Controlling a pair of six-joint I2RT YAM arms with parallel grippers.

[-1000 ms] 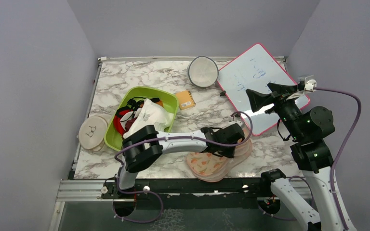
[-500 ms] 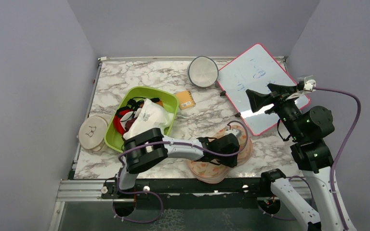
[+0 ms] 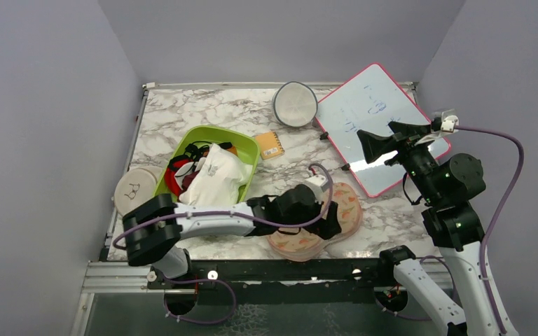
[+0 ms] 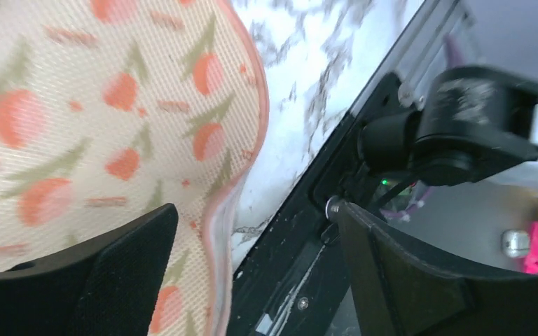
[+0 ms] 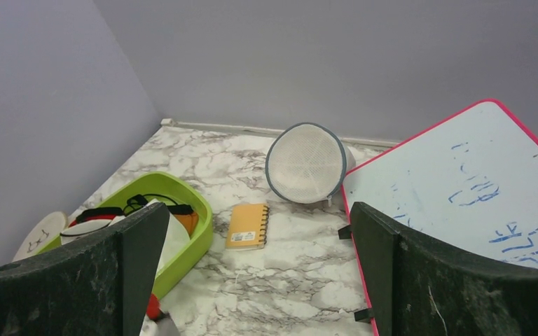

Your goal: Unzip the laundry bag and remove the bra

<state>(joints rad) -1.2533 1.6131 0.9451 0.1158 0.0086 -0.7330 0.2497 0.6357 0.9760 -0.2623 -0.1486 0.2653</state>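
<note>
The laundry bag (image 3: 302, 243), a flat peach pouch with an orange and green print, lies at the table's near edge. In the left wrist view the laundry bag (image 4: 91, 105) fills the upper left, its pink rim running down beside the left finger. My left gripper (image 3: 328, 222) hovers low over the pouch's middle. The left gripper (image 4: 256, 208) is open, with nothing between its fingers. My right gripper (image 3: 387, 140) is raised over the whiteboard, and the right gripper (image 5: 256, 210) stands wide open and empty. The bra is hidden from view.
A green bin (image 3: 210, 131) at the left holds a crumpled white item, red straps and cloths. An orange notebook (image 3: 270, 145), a round grey-rimmed white disc (image 3: 295, 103) and a pink-framed whiteboard (image 3: 375, 112) lie further back. A round beige lid (image 3: 134, 189) sits at the left edge.
My left gripper went from shut to open and rose a little over the pouch, turning slightly. The pouch shifted slightly left. The right arm stayed still.
</note>
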